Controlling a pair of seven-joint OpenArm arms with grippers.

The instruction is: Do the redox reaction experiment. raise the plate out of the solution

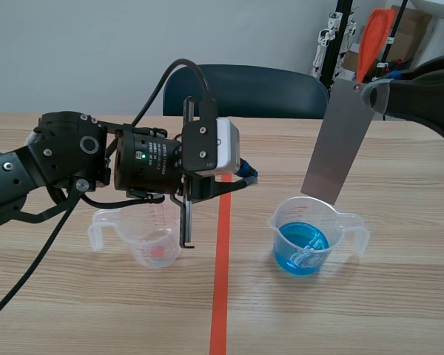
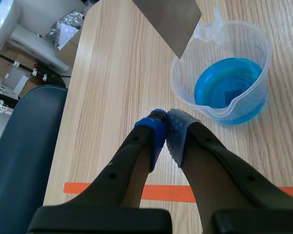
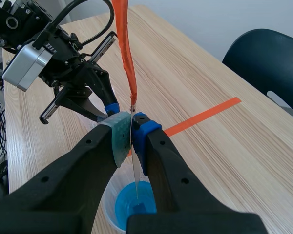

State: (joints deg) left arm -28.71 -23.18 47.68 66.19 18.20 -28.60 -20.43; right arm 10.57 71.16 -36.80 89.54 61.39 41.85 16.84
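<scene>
right jaws clamp plate (image 1: 339, 140), over blue-filled beaker (image 1: 318, 210)

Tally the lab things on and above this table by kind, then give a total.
Measuring cups: 2, the cup of blue solution and the second cup across the tape line
Metal plate: 1, gripped in the right claw
Total: 3
</scene>
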